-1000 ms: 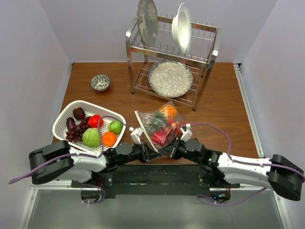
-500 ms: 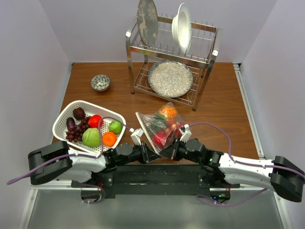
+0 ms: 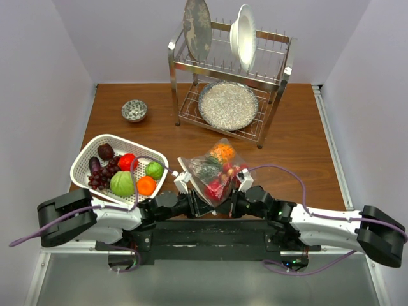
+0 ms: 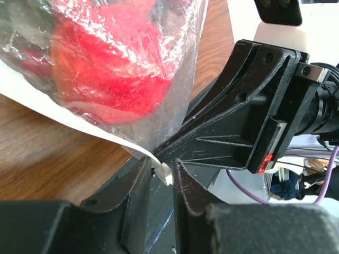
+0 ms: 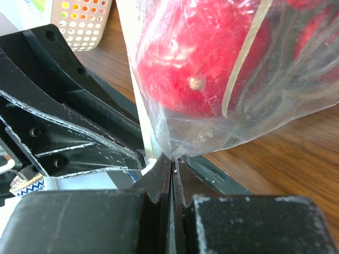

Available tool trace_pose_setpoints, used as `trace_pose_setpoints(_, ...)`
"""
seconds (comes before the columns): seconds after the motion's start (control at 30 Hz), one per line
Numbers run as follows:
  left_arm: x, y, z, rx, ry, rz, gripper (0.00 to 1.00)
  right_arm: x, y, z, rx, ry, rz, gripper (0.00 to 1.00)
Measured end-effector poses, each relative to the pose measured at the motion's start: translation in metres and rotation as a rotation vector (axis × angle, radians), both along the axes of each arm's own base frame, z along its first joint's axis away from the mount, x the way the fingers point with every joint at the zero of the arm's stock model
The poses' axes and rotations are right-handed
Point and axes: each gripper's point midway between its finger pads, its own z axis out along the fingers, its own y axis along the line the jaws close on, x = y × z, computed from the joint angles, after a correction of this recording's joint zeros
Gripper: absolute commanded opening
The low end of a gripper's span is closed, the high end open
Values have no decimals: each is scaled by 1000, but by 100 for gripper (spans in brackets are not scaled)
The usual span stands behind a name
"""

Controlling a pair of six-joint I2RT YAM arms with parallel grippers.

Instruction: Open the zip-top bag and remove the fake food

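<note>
Wooden table [image 3: 299, 153] before you: your left gripper [image 4: 161, 168] is part open and your right gripper [image 5: 172, 166] pinches the near edge of the zip-top bag [image 3: 217, 169], with the fake food [image 5: 185, 58] inside it.

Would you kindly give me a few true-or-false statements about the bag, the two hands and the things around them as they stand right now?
1. The left hand is part open and the right hand pinches the near edge of the zip-top bag. True.
2. The fake food has been taken out and lies on the bare table. False: the red, orange and green pieces are inside the bag.
3. The white basket sits to the left of the bag and holds fruit and vegetables. True.
4. The lower shelf of the dish rack holds nothing. False: a speckled plate lies on it.
</note>
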Motion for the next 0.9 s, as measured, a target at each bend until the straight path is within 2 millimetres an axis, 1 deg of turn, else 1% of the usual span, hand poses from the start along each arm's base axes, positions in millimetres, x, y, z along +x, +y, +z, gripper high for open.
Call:
trace_pose_setpoints(0.1,0,0,0,2,1,-2,41,0,0,0,-3,1,0,0)
trace_pose_setpoints(0.17,-1,0,-2,5,4,-5,42,0,0,1,-5,2,-1,0)
trace_pose_setpoints(0.23,-2,0,-4,10,8,-9,45,1,1,2,-4,1,-1,0)
trace_pose_setpoints(0.3,-3,0,-5,14,11,-13,45,1,1,2,-5,1,-2,0)
trace_pose_setpoints(0.37,-4,1,-6,19,15,-20,42,1,1,3,-7,1,-4,0)
trace_pose_setpoints(0.4,-5,1,-7,22,17,-21,39,2,1,3,-7,1,-5,0)
trace_pose_setpoints(0.47,-6,2,-9,31,22,-24,38,2,0,2,-10,2,-6,0)
trace_pose_setpoints(0.83,-15,1,-20,65,39,-52,37,4,-3,3,-22,1,-26,0)
trace_pose_setpoints(0.9,-17,1,-22,69,41,-57,33,4,-2,3,-23,2,-26,0)
